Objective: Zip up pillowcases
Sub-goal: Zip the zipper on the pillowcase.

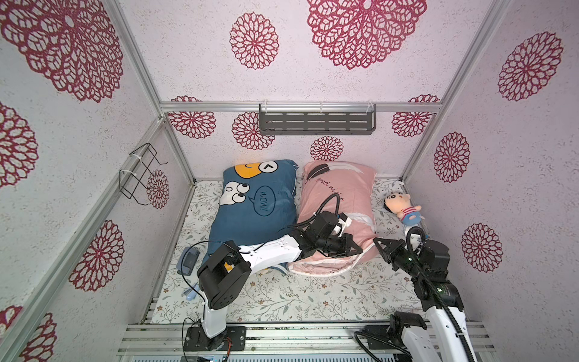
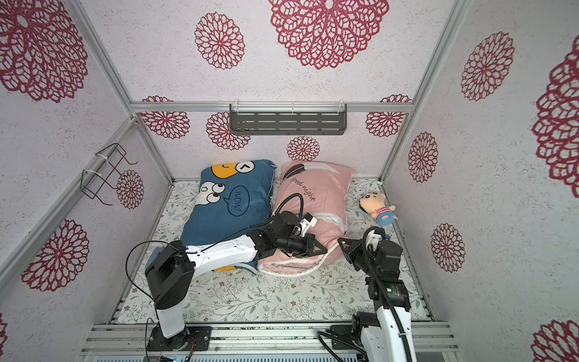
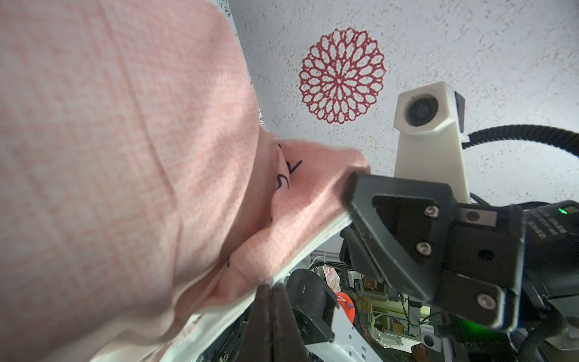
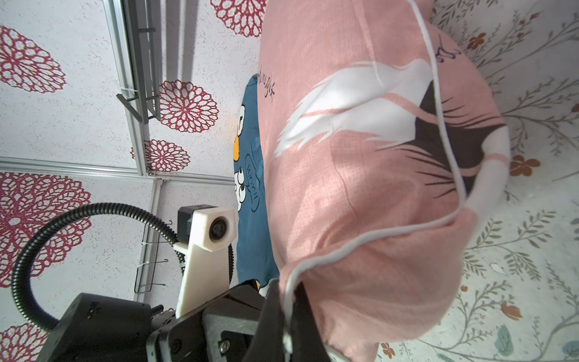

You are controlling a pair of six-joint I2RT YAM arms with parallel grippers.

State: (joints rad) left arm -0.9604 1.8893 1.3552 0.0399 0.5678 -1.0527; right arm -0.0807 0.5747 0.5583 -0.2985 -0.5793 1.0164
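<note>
Two arms meet at the near end of the pink pillowcase point(image 1: 335, 194), which lies on the floral sheet point(image 1: 297, 291) just beside the blue pillowcase point(image 1: 250, 219). The left gripper point(image 1: 359, 250), its jaws pressed together, pinches the white-edged seam at that near end. The right gripper point(image 1: 377, 242), likewise closed, nips the fabric at the near right corner, so the two tips sit close together. In the left wrist view the seam runs from the right gripper to the left arm's own fingertips point(image 3: 272, 301); whether a zip slider lies inside either pinch cannot be told. Step in hand, by judgement: closing the pink case's zip, with the corner held as an anchor. The next move would call for drawing the pull along the seam while the anchoring grip holds the fabric straight — the blue case's near end is hidden under the left arm. Farther back, a plush doll point(image 1: 404, 208) lies apart at the right, and a slotted shelf point(image 1: 316, 120) hangs on the rear wall.
</note>
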